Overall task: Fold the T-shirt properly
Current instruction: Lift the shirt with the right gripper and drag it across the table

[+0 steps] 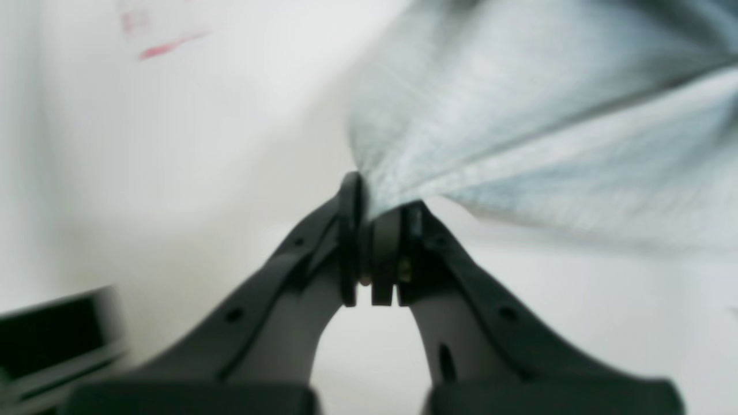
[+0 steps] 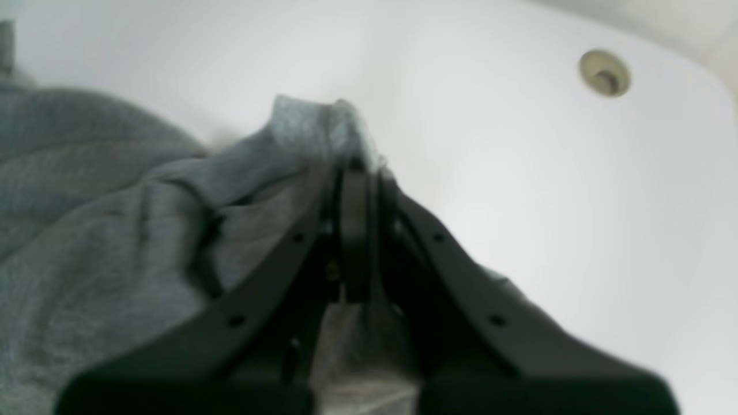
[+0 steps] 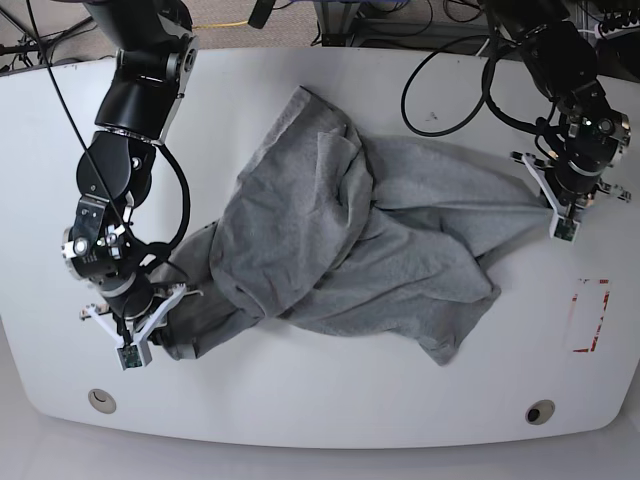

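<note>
Left wrist view: left gripper clamped on a thin bunch of the T-shirt, cloth fanning away taut in straight ridges, blurred. Likely to slip out if pulled harder, so little fabric being between the pads.

Right wrist view: right gripper pinched shut on a thick, soft heather-grey wad, loose folds sagging to the left over the smooth white table. Possibly several layers caught, hence a risk of a crooked fold.

Base view: T-shirt crumpled and twisted mid-table, stretched between right gripper near left and left gripper far right. No lettering visible. Risk of tightening the twist instead of flattening.
</note>
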